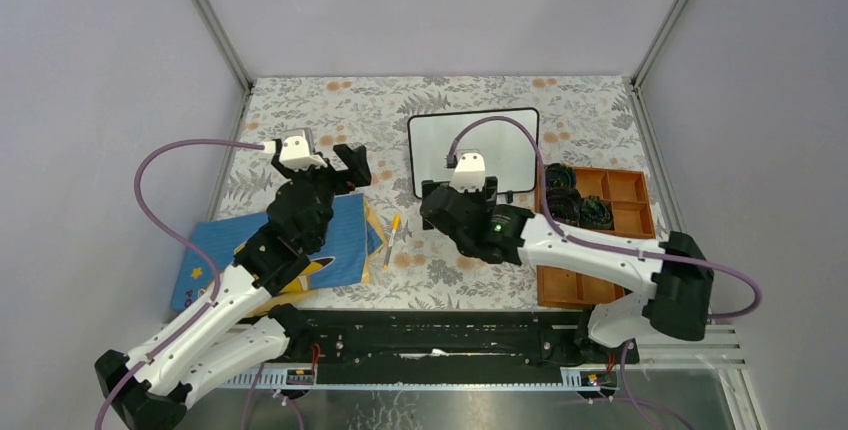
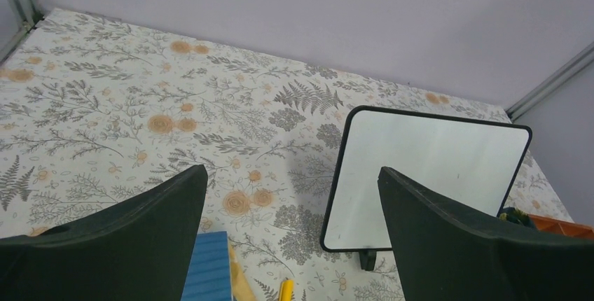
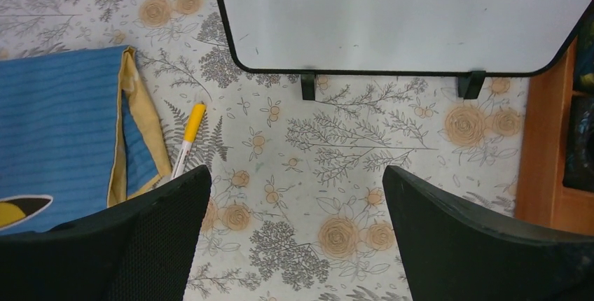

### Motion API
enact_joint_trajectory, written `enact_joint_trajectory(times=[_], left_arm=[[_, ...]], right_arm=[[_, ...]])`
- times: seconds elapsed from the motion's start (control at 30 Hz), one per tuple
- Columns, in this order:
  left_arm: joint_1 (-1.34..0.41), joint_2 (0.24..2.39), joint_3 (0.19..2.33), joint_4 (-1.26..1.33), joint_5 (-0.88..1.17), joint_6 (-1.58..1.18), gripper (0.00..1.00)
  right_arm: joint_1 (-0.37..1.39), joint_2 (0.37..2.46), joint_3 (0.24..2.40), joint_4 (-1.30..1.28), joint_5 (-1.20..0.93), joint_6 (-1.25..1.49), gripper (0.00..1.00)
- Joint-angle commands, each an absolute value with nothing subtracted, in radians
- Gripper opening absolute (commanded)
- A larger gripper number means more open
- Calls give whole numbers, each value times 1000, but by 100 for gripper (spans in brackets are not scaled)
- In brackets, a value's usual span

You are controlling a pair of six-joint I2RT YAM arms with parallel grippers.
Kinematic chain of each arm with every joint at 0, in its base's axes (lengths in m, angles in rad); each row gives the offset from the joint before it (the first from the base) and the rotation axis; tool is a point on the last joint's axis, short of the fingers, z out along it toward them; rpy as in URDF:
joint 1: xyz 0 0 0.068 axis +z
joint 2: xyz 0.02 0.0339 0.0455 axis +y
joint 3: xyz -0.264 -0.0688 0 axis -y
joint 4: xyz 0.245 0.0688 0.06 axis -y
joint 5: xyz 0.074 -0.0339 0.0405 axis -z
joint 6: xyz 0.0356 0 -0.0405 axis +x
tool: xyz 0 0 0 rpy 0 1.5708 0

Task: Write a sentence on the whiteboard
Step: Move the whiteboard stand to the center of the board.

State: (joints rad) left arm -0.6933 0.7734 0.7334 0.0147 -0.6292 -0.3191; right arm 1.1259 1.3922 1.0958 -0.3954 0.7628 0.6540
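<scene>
The whiteboard stands on small black feet at the middle back, white with a thin black frame. Its face is blank; no orange sentence shows on it. It also shows in the left wrist view and the right wrist view. A yellow-and-white marker lies on the floral table between the arms, also seen in the right wrist view. My left gripper is open and empty, left of the board. My right gripper is open and empty, just in front of the board.
A blue cartoon-printed cloth with yellow edging lies at the left front, under my left arm, next to the marker. An orange compartment tray with dark items stands right of the board. Grey walls and metal posts enclose the table.
</scene>
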Motion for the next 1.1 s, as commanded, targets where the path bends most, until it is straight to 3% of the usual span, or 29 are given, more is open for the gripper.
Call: enact_joint_trajectory(times=[0.0, 0.23, 0.4, 0.53, 0.77, 0.9, 1.07], left_arm=[[-698, 752, 721, 82, -698, -311, 99], [-697, 760, 722, 81, -687, -317, 99], [-698, 775, 727, 73, -666, -326, 99], [-698, 782, 728, 71, -656, -331, 99], [-699, 792, 728, 66, -646, -341, 99], [-711, 805, 724, 70, -631, -348, 99], [-718, 819, 731, 59, -637, -351, 99]], right_arm=[[1125, 1451, 1168, -503, 854, 859, 100], [1033, 1381, 992, -269, 674, 775, 99], [988, 1355, 862, -85, 624, 653, 85], [977, 1402, 821, 51, 562, 525, 84], [949, 1584, 862, 165, 517, 444, 80], [933, 1683, 909, 202, 529, 436, 67], [913, 1767, 956, 240, 519, 436, 61]])
